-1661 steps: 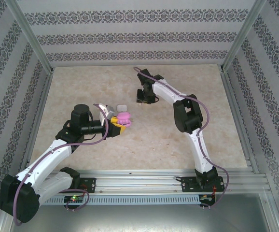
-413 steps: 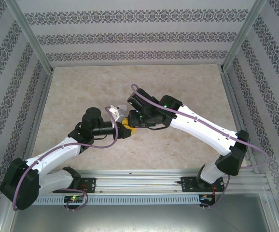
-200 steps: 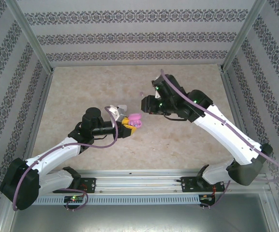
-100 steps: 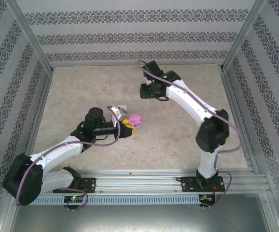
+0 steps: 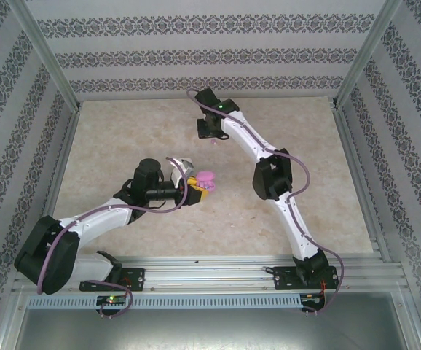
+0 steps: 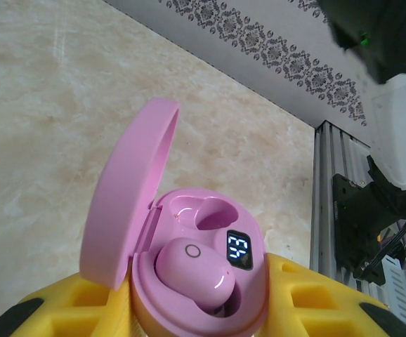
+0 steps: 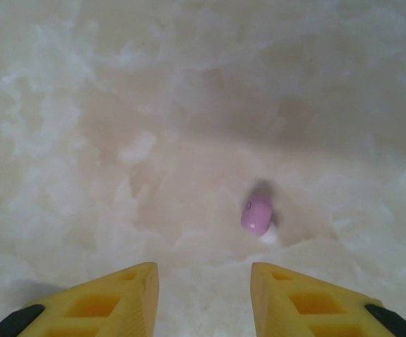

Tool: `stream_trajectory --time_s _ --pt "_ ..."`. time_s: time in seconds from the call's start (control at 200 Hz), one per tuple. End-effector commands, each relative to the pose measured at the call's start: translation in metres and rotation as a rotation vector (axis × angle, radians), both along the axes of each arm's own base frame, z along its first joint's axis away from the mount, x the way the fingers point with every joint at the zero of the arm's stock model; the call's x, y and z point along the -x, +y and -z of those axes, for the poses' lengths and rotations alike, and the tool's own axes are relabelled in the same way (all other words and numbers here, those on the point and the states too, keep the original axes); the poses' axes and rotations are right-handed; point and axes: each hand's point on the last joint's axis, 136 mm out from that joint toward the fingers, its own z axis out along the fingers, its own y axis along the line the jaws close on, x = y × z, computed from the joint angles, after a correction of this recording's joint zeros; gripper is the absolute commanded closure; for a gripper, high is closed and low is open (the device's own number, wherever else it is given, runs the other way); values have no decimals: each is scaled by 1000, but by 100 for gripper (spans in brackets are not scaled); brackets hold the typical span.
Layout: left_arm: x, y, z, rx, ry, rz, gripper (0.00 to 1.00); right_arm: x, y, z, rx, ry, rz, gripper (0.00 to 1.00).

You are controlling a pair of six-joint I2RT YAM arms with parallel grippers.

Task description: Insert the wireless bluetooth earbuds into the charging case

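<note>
The left hand (image 5: 194,188) pinches the open pink case (image 6: 182,239) (a pink earbud (image 6: 192,274) sits inside). The right hand (image 7: 203,288), fingers (image 7: 112,298) spread, hovers above a loose earbud (image 7: 257,213) lying on the desk (image 7: 83,105).

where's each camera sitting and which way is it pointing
Top external: above and behind the bases, looking down on the table and both arms.
Left wrist: on the left tool, facing the open pink case between its yellow fingers.
Right wrist: on the right tool, facing down at a loose earbud, fingers apart.
Shared: top and left wrist show the case.
</note>
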Motion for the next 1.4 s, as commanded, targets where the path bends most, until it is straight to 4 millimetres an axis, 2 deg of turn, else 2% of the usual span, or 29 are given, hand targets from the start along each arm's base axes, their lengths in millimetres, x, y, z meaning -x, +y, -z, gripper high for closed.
stream_trajectory --time_s 0.0,0.09,0.325,0.709,1.124,1.254,1.399 --pt "-6 -2 -22 56 -58 11 94 -8 -15 15 -23 42 50 61" --pt "-5 -2 -22 60 -54 12 94 -18 -20 26 -23 26 75 61" --pt "-5 0 -19 55 -46 10 94 -35 -21 36 -3 -33 77 59" --pt "-8 0 -19 54 -43 10 94 -37 -14 64 -17 -3 81 58" --pt "-4 2 -23 60 -46 8 94 -5 -22 79 48 96 52 79" --pt "-1 4 -26 57 -53 7 94 4 -28 74 59 121 52 82" --pt "2 6 -30 60 -59 3 94 23 -30 65 47 174 49 85"
